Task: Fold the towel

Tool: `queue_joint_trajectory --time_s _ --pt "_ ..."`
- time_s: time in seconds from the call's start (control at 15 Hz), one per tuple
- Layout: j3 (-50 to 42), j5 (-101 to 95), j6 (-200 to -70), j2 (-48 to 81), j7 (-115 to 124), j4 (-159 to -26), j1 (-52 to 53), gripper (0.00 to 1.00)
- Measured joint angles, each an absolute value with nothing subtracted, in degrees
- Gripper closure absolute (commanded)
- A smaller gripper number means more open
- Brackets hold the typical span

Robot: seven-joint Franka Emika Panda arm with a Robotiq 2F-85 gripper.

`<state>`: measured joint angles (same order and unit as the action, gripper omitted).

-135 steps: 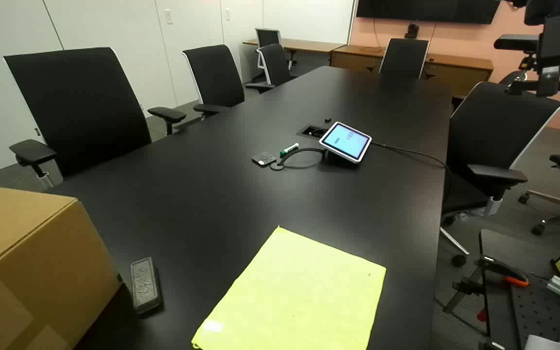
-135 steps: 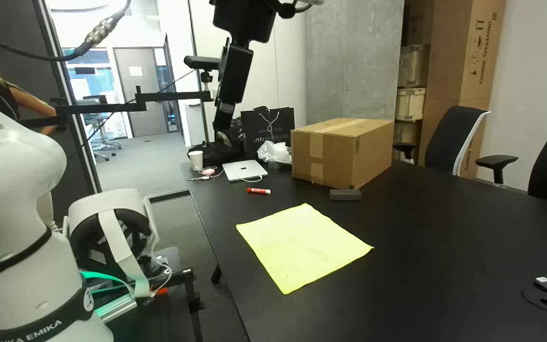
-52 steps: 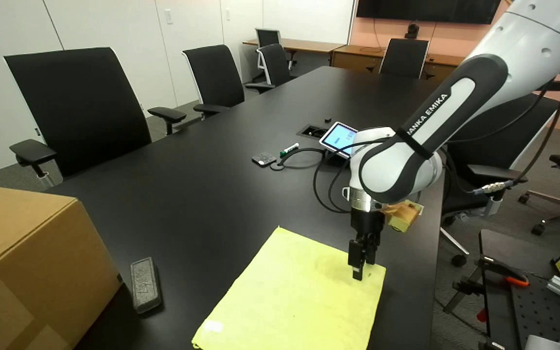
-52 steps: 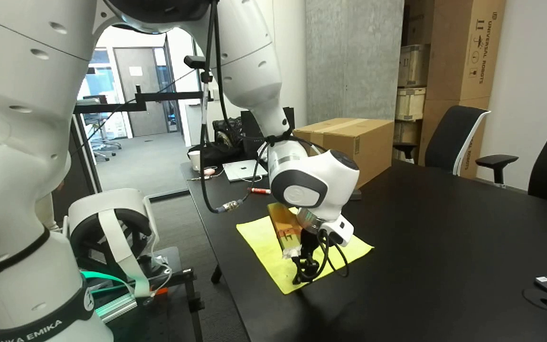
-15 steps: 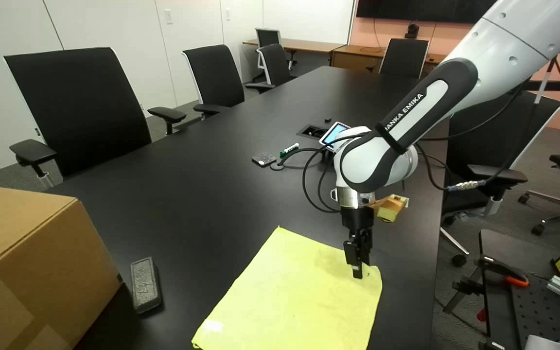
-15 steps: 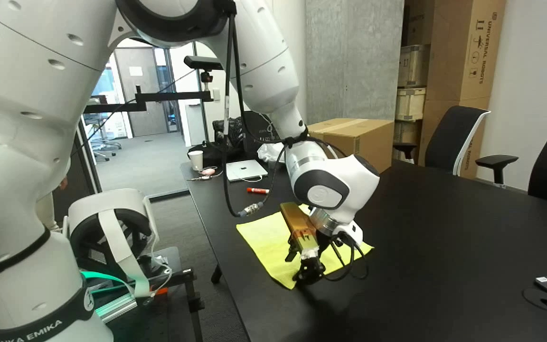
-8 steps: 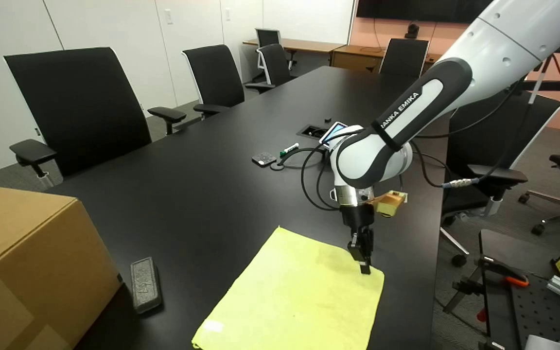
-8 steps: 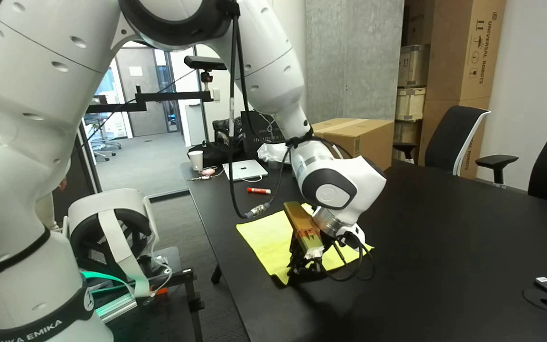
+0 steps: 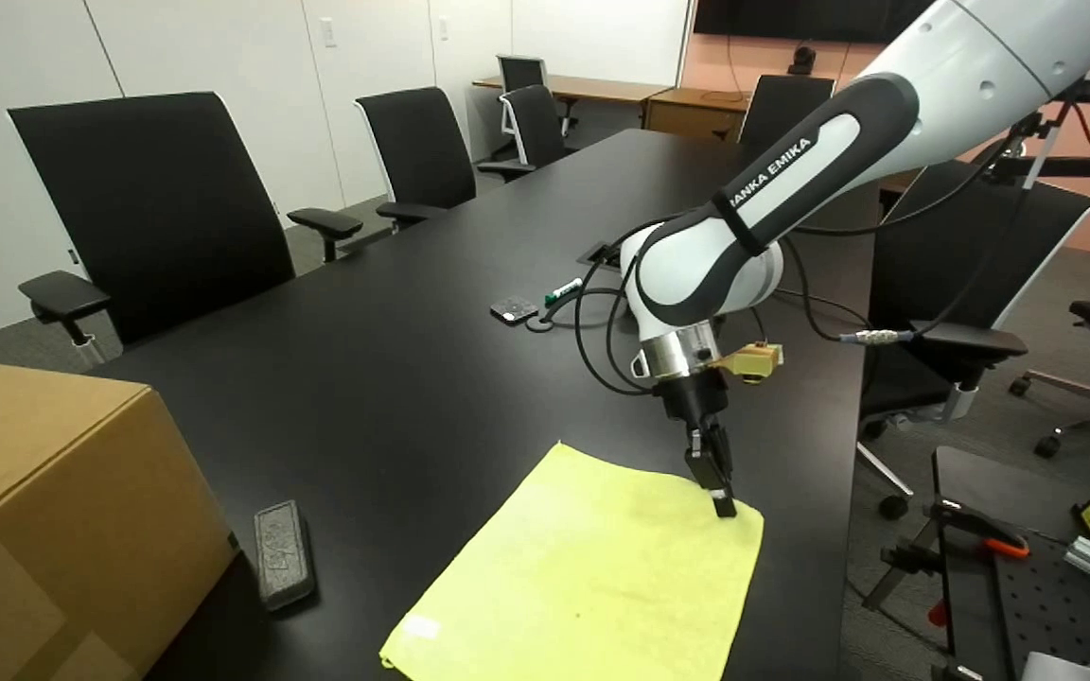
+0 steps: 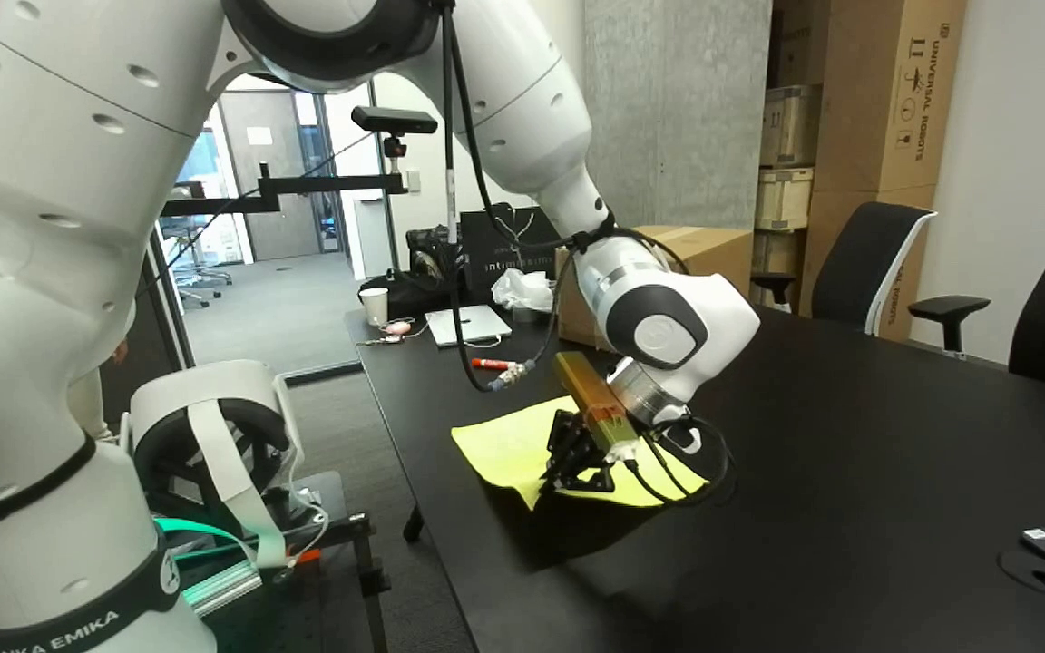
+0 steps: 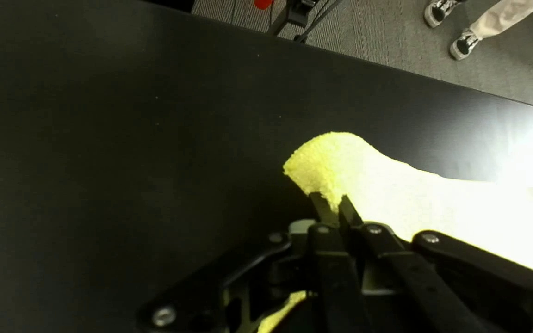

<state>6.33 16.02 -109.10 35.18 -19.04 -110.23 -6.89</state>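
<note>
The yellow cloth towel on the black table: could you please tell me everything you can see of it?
The yellow cloth towel looks thin, four-sided, with a small whitish patch near one corner. It lies mostly spread, unfolded, on the smooth black table. The black two-fingered gripper pinches it near another corner, holding that part raised, the tip sticking out beyond the grip.

In an exterior view I'm seeing the towel (image 9: 554,577) lying on the table (image 9: 394,407), and the gripper (image 9: 723,506) is holding its two-o'clock corner. From the towel, the eraser (image 9: 283,555) is resting toward nine o'clock, the box (image 9: 110,511) is sitting just past it, and a marker (image 9: 564,290) is lying toward twelve. In an exterior view the laptop (image 10: 483,319) is lying toward eleven from the towel, the cup (image 10: 375,307) standing at the laptop's nine.
</note>
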Motion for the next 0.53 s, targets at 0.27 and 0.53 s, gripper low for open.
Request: queue_joint_trajectory --time_s 0.27,0.53 --pt "5.9 16.4 -106.5 35.3 -18.2 -106.6 -7.0 0.93" --pt "5.8 16.6 -104.4 36.7 -15.6 -100.9 -6.9 0.94"
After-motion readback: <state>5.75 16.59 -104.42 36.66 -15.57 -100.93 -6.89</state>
